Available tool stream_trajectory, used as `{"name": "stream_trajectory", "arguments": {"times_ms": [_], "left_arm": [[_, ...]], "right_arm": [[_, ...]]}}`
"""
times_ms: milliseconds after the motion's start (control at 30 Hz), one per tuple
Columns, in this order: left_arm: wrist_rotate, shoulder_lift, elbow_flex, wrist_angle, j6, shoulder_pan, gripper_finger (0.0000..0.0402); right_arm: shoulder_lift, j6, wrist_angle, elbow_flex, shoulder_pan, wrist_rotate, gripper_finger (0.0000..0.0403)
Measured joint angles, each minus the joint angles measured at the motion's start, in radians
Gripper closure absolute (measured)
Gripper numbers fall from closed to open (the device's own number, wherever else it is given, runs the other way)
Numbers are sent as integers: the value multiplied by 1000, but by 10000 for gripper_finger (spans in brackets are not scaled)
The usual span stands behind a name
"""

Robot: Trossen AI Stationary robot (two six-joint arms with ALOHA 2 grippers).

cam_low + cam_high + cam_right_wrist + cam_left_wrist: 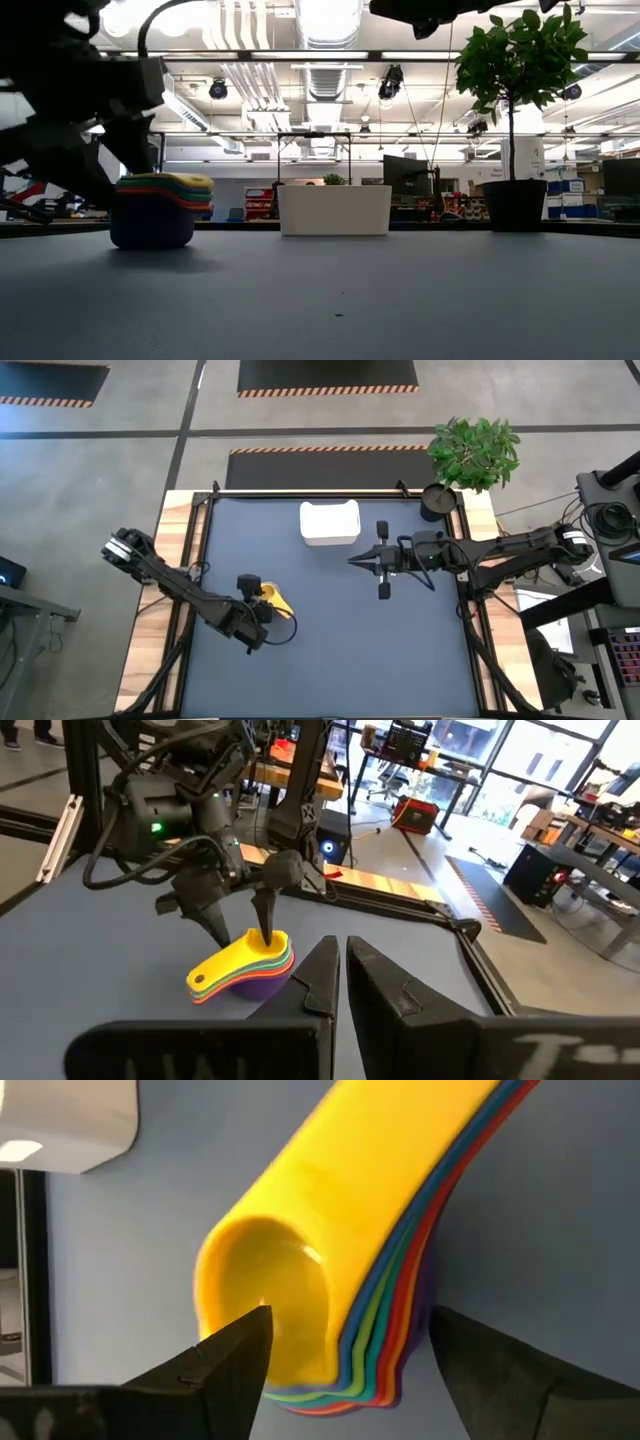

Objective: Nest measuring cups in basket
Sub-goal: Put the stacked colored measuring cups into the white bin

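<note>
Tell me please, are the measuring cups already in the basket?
Not yet: the measuring cups sit stacked on the table by the left claw, apart from the basket.

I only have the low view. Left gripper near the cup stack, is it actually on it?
Observer: Not gripping. In the left wrist view the left gripper is open, fingers either side of the nested measuring cups.
Operator: Which cup is on top?
Observer: Yellow, with its handle pointing away from the gripper.
Operator: Basket holding anything? I see only its side.
Observer: The high view shows the basket at the far edge of the table; no cups show inside it.
Operator: Right arm?
Observer: Right gripper is shut, hovering mid-table beside the basket.
</note>
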Motion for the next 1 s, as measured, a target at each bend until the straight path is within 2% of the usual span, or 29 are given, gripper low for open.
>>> {"name": "stream_trajectory", "arguments": {"times_ms": [200, 400, 733, 1000], "left_arm": [[-20, -1, -64, 96, 0, -2, 179], [-26, 0, -55, 91, 0, 0, 216], [-32, -1, -55, 85, -61, 0, 301], [-24, 1, -34, 64, -89, 0, 317]], "right_arm": [[2, 6, -1, -1, 0, 2, 390], [3, 6, -2, -1, 0, 2, 390], [3, 14, -3, -1, 0, 2, 390], [3, 13, -3, -1, 0, 2, 390]]}}
